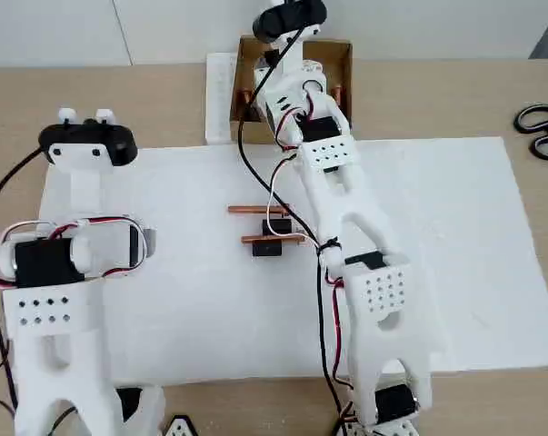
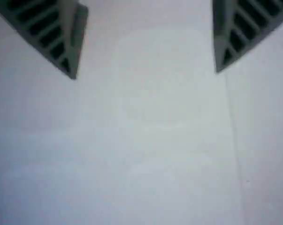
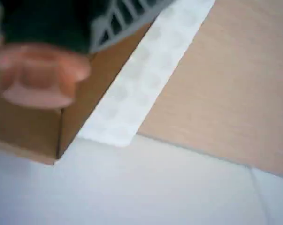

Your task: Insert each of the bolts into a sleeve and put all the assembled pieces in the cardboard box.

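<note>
My right gripper point(image 1: 290, 80) hangs over the cardboard box point(image 1: 342, 50) at the back, shut on a copper bolt in a dark sleeve. In the right wrist view the bolt head point(image 3: 38, 79) is close up under a dark sleeve point(image 3: 38, 23), beside the box wall point(image 3: 96, 89). Two more copper bolts point(image 1: 258, 210) point(image 1: 274, 239) lie mid-sheet, the nearer one between two loose black sleeves point(image 1: 270, 248). My left gripper point(image 1: 84, 118) is at the sheet's back left corner, open point(image 2: 146, 72) over bare white foam with nothing between its fingers.
A white foam sheet point(image 1: 437, 227) covers most of the wooden table. A narrow white foam strip point(image 1: 219, 91) lies against the box's left side. Black scissors point(image 1: 542, 127) rest at the table's right edge.
</note>
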Tool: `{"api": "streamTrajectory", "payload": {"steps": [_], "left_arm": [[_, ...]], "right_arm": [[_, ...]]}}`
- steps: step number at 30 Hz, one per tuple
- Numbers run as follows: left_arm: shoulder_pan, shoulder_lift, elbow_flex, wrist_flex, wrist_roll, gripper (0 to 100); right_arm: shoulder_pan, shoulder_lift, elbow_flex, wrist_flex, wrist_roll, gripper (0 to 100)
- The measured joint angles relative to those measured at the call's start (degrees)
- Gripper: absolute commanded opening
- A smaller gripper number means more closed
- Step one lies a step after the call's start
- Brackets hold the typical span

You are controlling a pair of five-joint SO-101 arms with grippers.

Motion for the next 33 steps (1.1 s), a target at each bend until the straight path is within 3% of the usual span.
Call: {"api": "streamTrajectory", "payload": {"steps": [12,27,33], "left_arm": [[0.0,0.0,0.8,0.0,0.1,18],[0.0,0.0,0.8,0.0,0.1,18],[0.0,0.0,0.8,0.0,0.1,18]], "right_arm": [[0.0,13.5,-11.4,0.0,0.2,0.3],[-0.1,15.6,-12.0,0.0,0.2,0.6],[-0.1,15.6,-12.0,0.4,0.3,10.2]]}}
